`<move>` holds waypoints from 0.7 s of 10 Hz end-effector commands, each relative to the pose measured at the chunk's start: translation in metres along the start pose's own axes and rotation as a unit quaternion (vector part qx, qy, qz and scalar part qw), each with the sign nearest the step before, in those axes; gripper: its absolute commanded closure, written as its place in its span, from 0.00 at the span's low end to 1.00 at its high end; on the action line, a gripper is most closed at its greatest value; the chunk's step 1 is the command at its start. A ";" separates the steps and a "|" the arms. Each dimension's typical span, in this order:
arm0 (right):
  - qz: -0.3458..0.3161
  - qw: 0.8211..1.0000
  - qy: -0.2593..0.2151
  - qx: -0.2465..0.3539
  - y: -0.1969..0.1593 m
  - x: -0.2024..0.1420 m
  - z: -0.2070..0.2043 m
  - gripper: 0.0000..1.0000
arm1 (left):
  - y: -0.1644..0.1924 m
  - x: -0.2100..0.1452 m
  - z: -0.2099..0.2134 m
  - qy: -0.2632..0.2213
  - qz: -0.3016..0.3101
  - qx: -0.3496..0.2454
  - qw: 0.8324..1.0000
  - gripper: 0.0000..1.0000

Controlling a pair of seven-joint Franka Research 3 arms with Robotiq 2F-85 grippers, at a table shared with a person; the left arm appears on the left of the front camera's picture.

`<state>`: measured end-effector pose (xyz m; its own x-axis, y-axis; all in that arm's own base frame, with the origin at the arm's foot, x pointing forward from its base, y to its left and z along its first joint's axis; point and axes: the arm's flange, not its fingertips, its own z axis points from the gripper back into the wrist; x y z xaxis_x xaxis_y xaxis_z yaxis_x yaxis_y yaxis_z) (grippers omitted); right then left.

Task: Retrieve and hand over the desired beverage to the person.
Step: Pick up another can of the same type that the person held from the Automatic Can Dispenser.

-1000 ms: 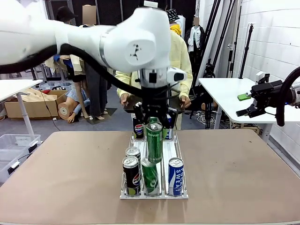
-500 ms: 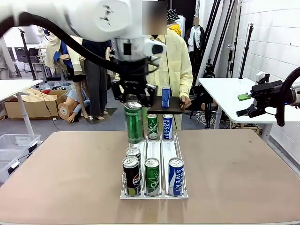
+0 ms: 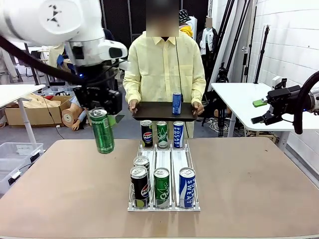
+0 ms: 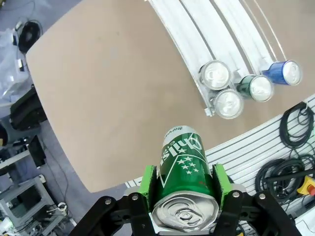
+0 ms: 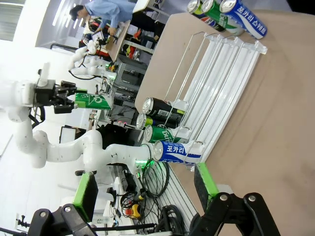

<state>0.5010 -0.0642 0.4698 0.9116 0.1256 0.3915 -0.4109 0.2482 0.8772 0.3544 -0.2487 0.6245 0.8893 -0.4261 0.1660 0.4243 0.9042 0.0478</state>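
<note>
Left end effector point(image 3: 101, 115) pinching a green can point(image 3: 101, 131) near its top, green pads on both sides; the can hangs tilted in the air over the left part of the bench point(image 3: 60, 189), well clear of the rack point(image 3: 164, 204). Right end effector point(image 5: 142, 196) spread wide, holding nothing, parked off to the right side.

Person point(image 3: 164, 64) stands at the far edge holding a dark tray point(image 3: 154, 110) with a blue can point(image 3: 176, 103) upright on it.

Risks, as I judge them:
- Can is gripped high and leaning; a quick swing toward the tray could let it pivot or slip in the pads.
- Setting it down tilted on the tray may tip it, or knock the blue can over.
- A low path across the rack's far row point(image 3: 162, 134) could clip those can tops.

Room: open bench all along the left side and in front of the rack; nothing beneath the held can. The tray sits above the rack's far row, so the approach looks cleaner from the tray's left end, where there is bare surface.
</note>
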 end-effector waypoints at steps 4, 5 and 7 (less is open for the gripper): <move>0.000 1.000 0.001 0.002 0.001 0.000 0.000 0.00 | 0.017 -0.001 -0.006 0.001 0.003 -0.007 1.000 0.70; 0.000 1.000 0.001 0.002 0.001 0.000 0.000 0.00 | 0.017 -0.001 -0.006 0.001 0.003 -0.007 1.000 0.70; 0.000 1.000 0.001 0.002 0.001 0.000 0.000 0.00 | 0.017 -0.001 -0.006 0.001 0.003 -0.007 1.000 0.70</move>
<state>0.5011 -0.0642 0.4697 0.9116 0.1257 0.3914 -0.4108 0.2481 0.8773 0.3607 -0.2355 0.6150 0.8857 -0.4373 0.1557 0.4374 0.8986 0.0358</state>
